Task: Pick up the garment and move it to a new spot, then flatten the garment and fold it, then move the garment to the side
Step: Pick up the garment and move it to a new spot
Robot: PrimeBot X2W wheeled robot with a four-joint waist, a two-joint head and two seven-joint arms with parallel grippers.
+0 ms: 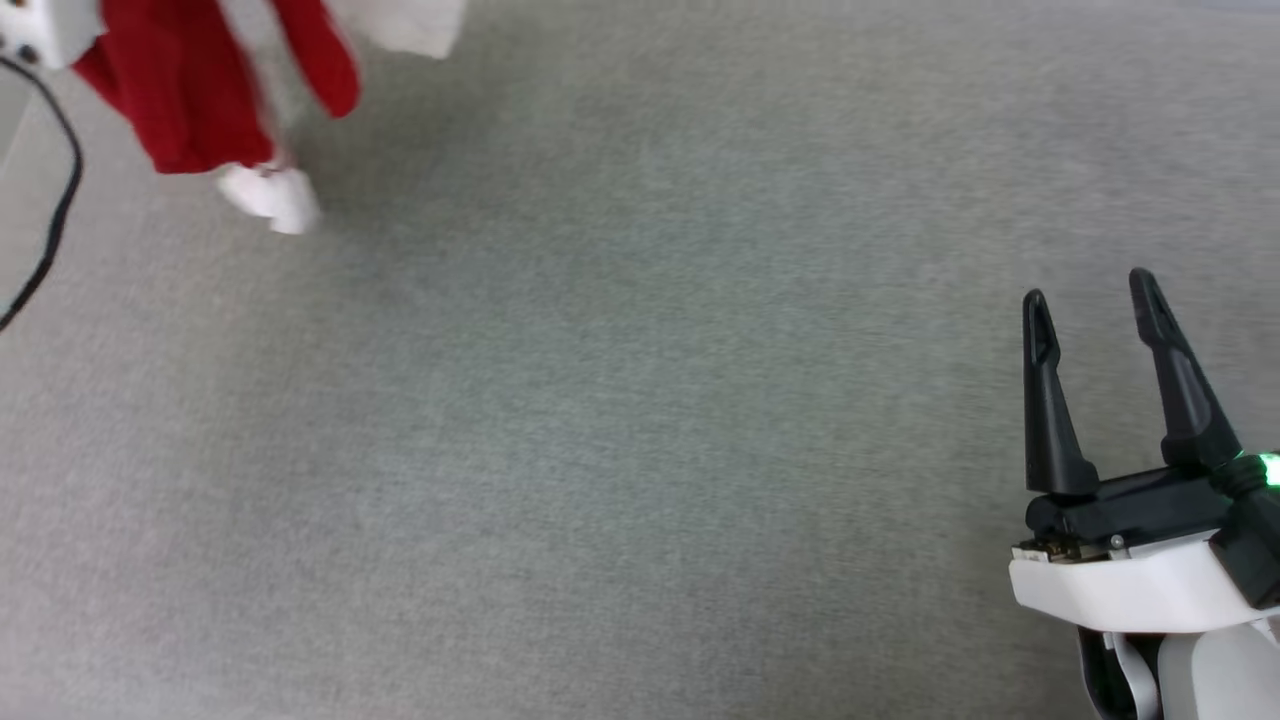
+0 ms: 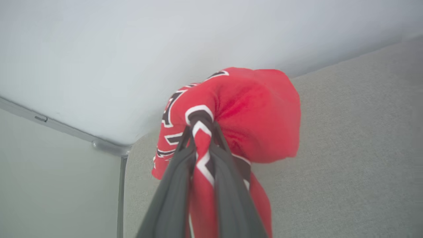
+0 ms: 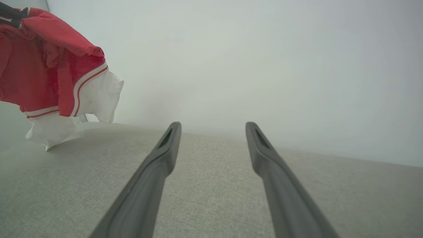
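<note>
The garment [image 1: 190,90], red with white sleeves, hangs bunched in the air at the head view's top left, its white sleeve tip [image 1: 270,195] lowest. In the left wrist view my left gripper [image 2: 201,127] is shut on a fold of the garment [image 2: 257,109] where black, white-outlined lettering shows. The right wrist view shows the garment [image 3: 49,66] dangling at the far left, its striped trim and white sleeves just above the surface. My right gripper [image 1: 1095,290] rests at the lower right, open with nothing between its fingers [image 3: 167,145], far from the cloth.
A grey fabric-covered surface [image 1: 640,450] spreads across the whole workspace. A black cable [image 1: 55,200] loops at the left edge. A pale wall [image 3: 264,66] stands behind the surface, and a metal frame rail [image 2: 66,127] runs along its far corner.
</note>
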